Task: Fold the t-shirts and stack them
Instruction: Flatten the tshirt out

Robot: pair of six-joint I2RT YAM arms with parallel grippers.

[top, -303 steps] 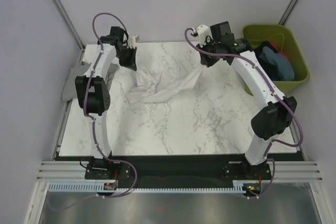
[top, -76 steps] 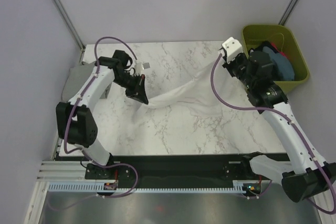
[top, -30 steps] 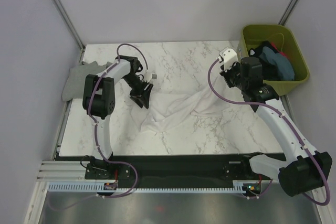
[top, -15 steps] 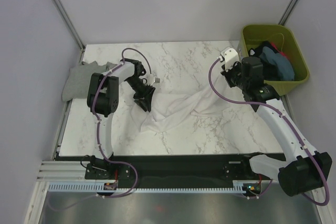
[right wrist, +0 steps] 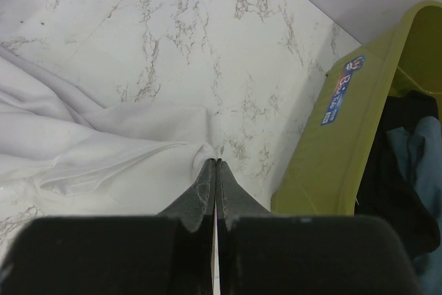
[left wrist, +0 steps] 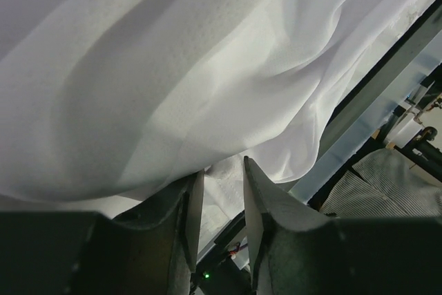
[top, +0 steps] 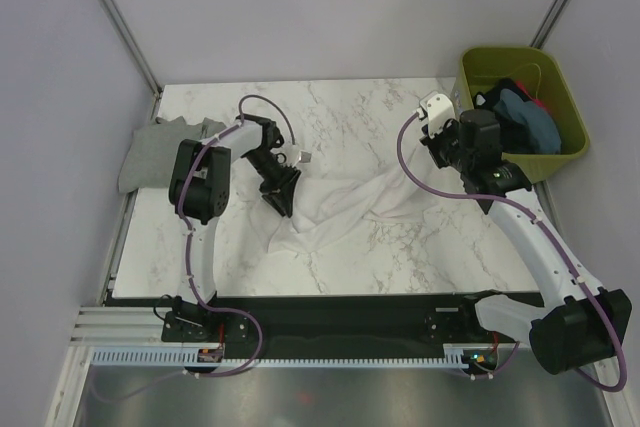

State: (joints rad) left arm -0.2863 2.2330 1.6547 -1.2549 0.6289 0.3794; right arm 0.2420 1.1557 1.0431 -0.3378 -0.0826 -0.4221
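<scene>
The large white t-shirt (top: 340, 207) lies crumpled across the middle of the marble table. My left gripper (top: 283, 199) is at its left end. In the left wrist view the jaws (left wrist: 222, 170) stand a narrow gap apart with a hemmed fold of the white shirt (left wrist: 173, 67) between them and cloth draped over the tips. My right gripper (top: 428, 159) is at the shirt's right end. In the right wrist view it (right wrist: 216, 162) is shut on a corner of the shirt (right wrist: 83, 150), high over the table.
A grey t-shirt (top: 150, 152) lies folded at the table's left edge, jutting a little over it. The olive-green bin (top: 560, 162) stands at the back right, close to my right gripper (right wrist: 345, 136), and holds blue-teal (top: 535, 125) and dark shirts (right wrist: 394, 170).
The shirt, held stretched between both grippers 2.5 s ago, now rests crumpled on the table. In the last second my left gripper shifted slightly right and nearer. The right arm stayed still.
</scene>
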